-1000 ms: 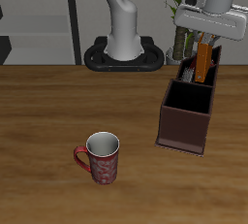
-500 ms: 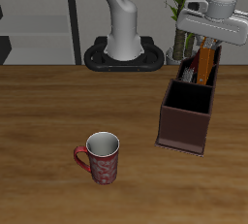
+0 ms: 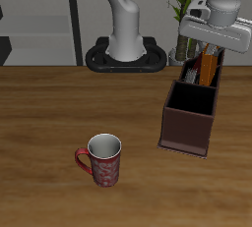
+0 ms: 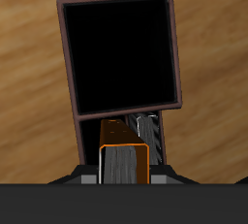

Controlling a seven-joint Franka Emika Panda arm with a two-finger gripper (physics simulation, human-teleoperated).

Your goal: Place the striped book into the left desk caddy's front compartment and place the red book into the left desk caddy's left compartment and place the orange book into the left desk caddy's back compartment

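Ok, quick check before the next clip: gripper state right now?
Gripper: closed on the orange book, lowering it into the left desk caddy.

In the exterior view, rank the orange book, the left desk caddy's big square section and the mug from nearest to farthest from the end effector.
1. orange book, directly below the end effector, in a narrow slot.
2. big square section of the left desk caddy, nearer the table's front edge.
3. mug, far across the table.

A red patterned mug (image 3: 102, 160) stands upright on the wooden table (image 3: 59, 103); a potted plant (image 3: 183, 15) behind
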